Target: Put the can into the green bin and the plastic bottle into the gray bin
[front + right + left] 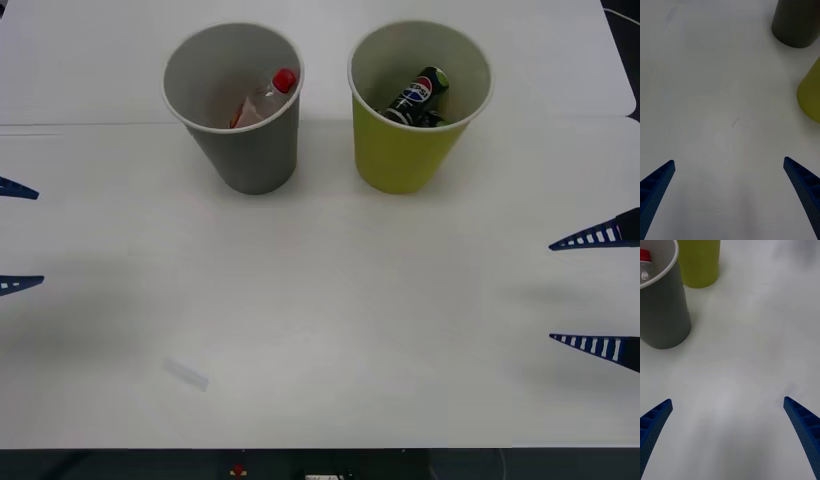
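The gray bin stands at the back of the table, left of centre, with the red-capped plastic bottle lying inside it. Beside it on the right, the green bin holds the dark Pepsi can. My left gripper is open at the table's left edge, holding nothing. At the right edge my right gripper is open too, with nothing between its fingers. The left wrist view shows the gray bin, the bottle's cap and the green bin. The right wrist view catches both bins' bases, gray bin and green bin.
A small clear strip of tape or plastic lies flat near the front left of the white table. A faint dark mark shows on the table surface between the right gripper's fingers and the bins.
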